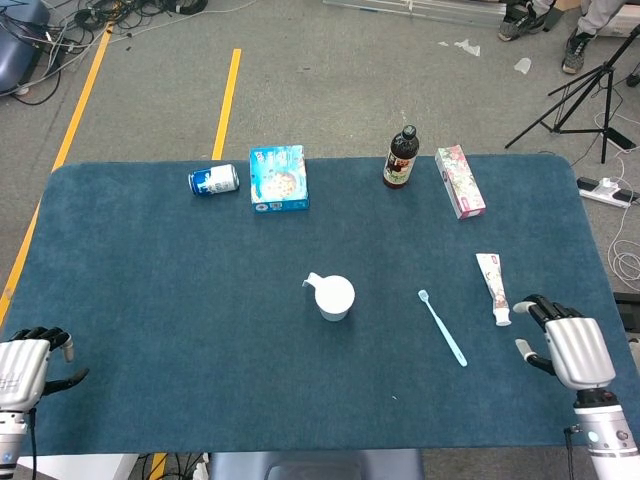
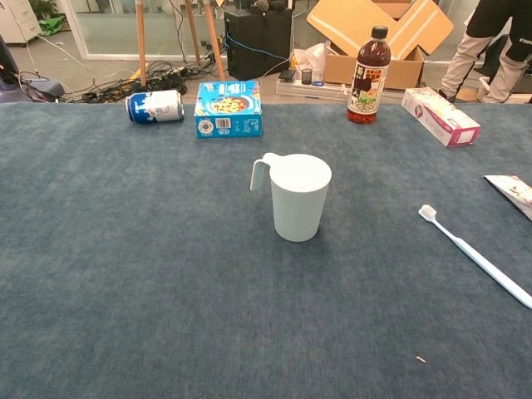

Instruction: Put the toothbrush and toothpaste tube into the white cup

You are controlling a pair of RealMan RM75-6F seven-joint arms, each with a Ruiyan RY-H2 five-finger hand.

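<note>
The white cup [image 1: 334, 297] [image 2: 299, 198] stands upright near the middle of the blue table, its handle to the left. A light blue toothbrush [image 1: 442, 327] [image 2: 474, 253] lies flat to its right. Further right lies the toothpaste tube [image 1: 493, 287] [image 2: 514, 191], cap toward the front edge. My right hand [image 1: 562, 342] hovers at the front right, empty with fingers apart, its fingertips just right of the tube's cap. My left hand [image 1: 25, 360] sits at the front left corner, empty, fingers apart. Neither hand shows in the chest view.
Along the far edge stand a blue can on its side [image 1: 214, 180], a blue box [image 1: 278, 178], a dark bottle [image 1: 401, 158] and a pink box [image 1: 460, 181]. A tripod [image 1: 590, 80] stands on the floor beyond the right corner.
</note>
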